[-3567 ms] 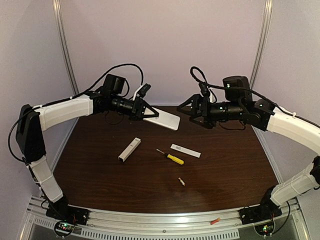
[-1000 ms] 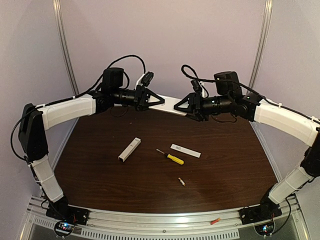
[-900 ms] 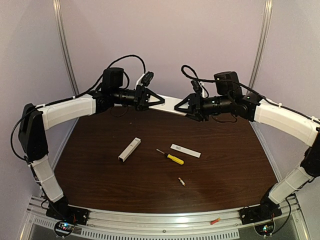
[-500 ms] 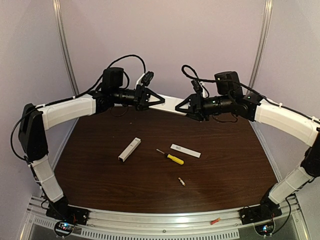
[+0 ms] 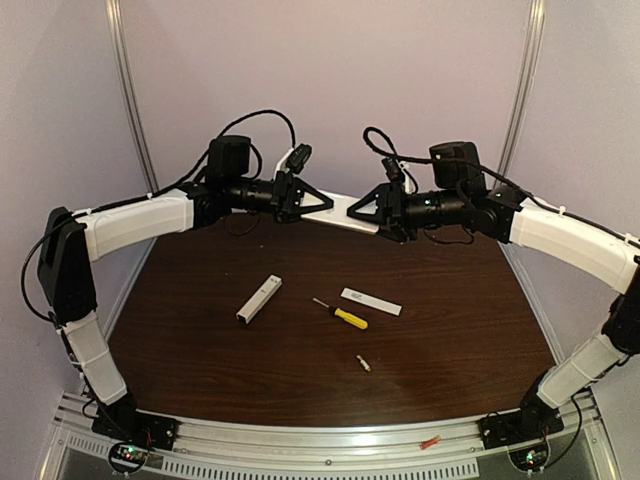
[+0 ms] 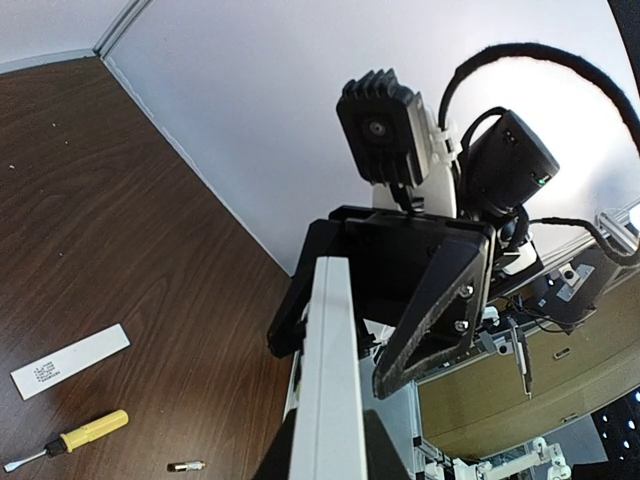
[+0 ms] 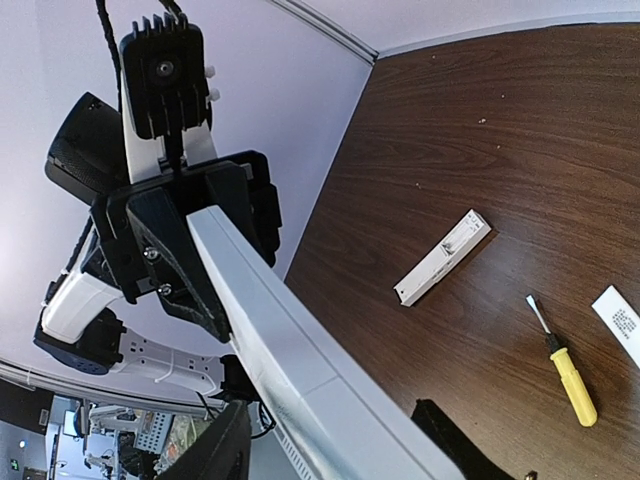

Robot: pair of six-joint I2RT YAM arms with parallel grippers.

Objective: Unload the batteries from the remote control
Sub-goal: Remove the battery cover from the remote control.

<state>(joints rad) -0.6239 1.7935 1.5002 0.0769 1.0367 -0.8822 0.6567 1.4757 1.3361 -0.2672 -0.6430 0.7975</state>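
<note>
My left pincer (image 5: pixel 325 204) grips the long white plastic remote control (image 5: pixel 341 210) at 12 o'clock. My right pincer (image 5: pixel 357 213), apart around its far end, must close slowly. A tiny gold metal piece lies at 6 o'clock.

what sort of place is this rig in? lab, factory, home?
Most likely a lab robot cell: a dark wooden table walled by plain panels on metal uprights, with the left arm and right arm bolted to an aluminium rail.
</note>
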